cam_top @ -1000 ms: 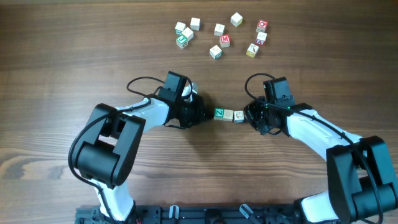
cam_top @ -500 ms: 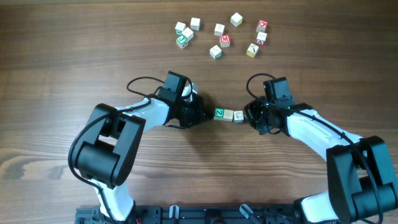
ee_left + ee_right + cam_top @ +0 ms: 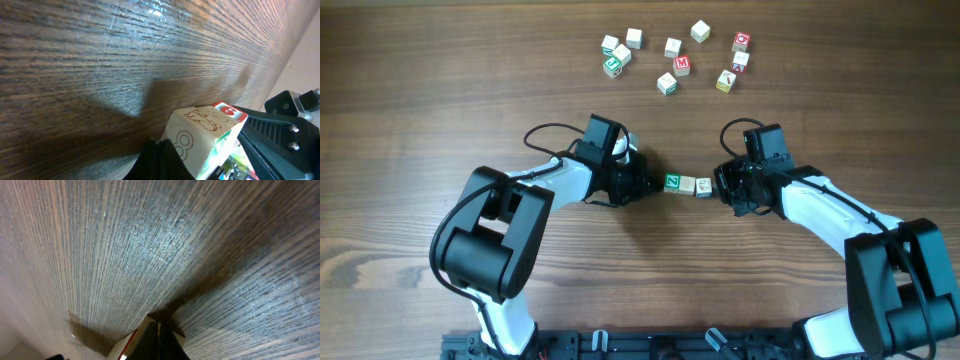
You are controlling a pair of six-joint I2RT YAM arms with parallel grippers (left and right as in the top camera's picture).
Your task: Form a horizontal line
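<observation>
final alignment step. green cube [image 3: 673,183], beige cube [image 3: 688,185] and blue-trimmed cube [image 3: 704,187] sit touching between left gripper [image 3: 655,184] and right gripper [image 3: 718,186], both with jaws pressed together. next: use right gripper to nudge blue-trimmed cube into line.

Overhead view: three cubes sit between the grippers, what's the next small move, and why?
Probably nudge the blue-trimmed cube slightly up the frame with the right gripper: it sits a touch lower than the green cube and beige cube, so the row slants.
</observation>
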